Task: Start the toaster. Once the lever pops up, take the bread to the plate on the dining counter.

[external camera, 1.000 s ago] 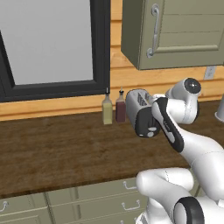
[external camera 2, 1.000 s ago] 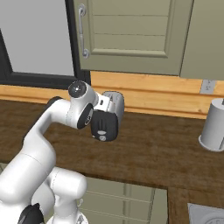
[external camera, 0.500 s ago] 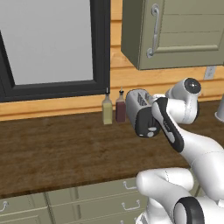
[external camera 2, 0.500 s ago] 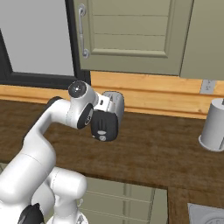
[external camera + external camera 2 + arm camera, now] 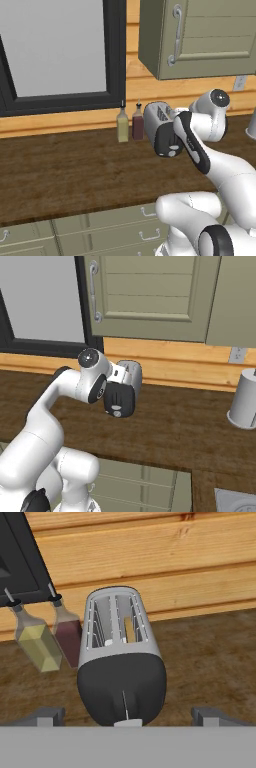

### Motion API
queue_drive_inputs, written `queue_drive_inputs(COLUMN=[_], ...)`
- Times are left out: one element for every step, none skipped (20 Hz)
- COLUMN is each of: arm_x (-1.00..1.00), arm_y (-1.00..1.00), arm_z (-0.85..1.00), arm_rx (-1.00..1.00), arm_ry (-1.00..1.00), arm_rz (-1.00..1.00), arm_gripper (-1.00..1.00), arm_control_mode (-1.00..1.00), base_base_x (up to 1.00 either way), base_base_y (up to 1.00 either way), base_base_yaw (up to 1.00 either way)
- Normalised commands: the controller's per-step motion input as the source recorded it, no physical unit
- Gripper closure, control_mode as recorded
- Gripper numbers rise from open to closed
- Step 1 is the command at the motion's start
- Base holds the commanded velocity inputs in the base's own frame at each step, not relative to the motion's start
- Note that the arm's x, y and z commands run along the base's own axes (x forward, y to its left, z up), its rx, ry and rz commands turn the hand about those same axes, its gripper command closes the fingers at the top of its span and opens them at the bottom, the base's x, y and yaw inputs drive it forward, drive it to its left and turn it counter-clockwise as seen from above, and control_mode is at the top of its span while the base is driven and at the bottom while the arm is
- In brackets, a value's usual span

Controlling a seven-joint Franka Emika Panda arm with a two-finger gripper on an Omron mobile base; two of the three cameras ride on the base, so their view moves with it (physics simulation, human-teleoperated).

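At the bottom of the hand view the gripper stands spread wide with nothing between its fingers, one dark fingertip low at the left and the other low at the right. Between them, in the centre of that view, rises the black rounded end face of the toaster, with a thin slit running down it and a small pale lever at its foot. Its silver slotted top leans away toward the upper middle, and a pale tan sliver, which may be the bread, shows in the right-hand slot.

To the toaster's left in that view two slim bottles stand just beside it: a dark red bottle nearest, then a yellow-green bottle. All sit on the dark wood counter against a light wood-plank wall.

In the left base view the toaster is right of centre, partly behind the arm. In the right base view a grey canister stands at the right edge.
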Motion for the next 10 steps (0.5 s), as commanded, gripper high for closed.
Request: queue_drive_inputs(arm_x=[0.0,0.0,0.0,0.0,0.0,0.0,0.0,0.0,0.0,0.0], arm_y=[0.0,0.0,0.0,0.0,0.0,0.0,0.0,0.0,0.0,0.0], arm_z=[0.0,0.0,0.0,0.0,0.0,0.0,0.0,0.0,0.0,0.0], arm_rx=[0.0,0.0,0.0,0.0,0.0,0.0,0.0,0.0,0.0,0.0], arm_ry=[0.0,0.0,0.0,0.0,0.0,0.0,0.0,0.0,0.0,0.0], arm_rz=[0.0,0.0,0.0,0.0,0.0,0.0,0.0,0.0,0.0,0.0], arm_gripper=[-1.0,-1.0,-1.0,-1.0,-1.0,-1.0,-1.0,-1.0,-1.0,-1.0], arm_control_mode=[-1.0,-1.0,-1.0,-1.0,-1.0,-1.0,-1.0,-1.0,-1.0,-1.0], base_base_x=[0.0,0.0,0.0,0.0,0.0,0.0,0.0,0.0,0.0,0.0], base_base_y=[0.0,0.0,0.0,0.0,0.0,0.0,0.0,0.0,0.0,0.0], base_base_yaw=[0.0,0.0,0.0,0.0,0.0,0.0,0.0,0.0,0.0,0.0])
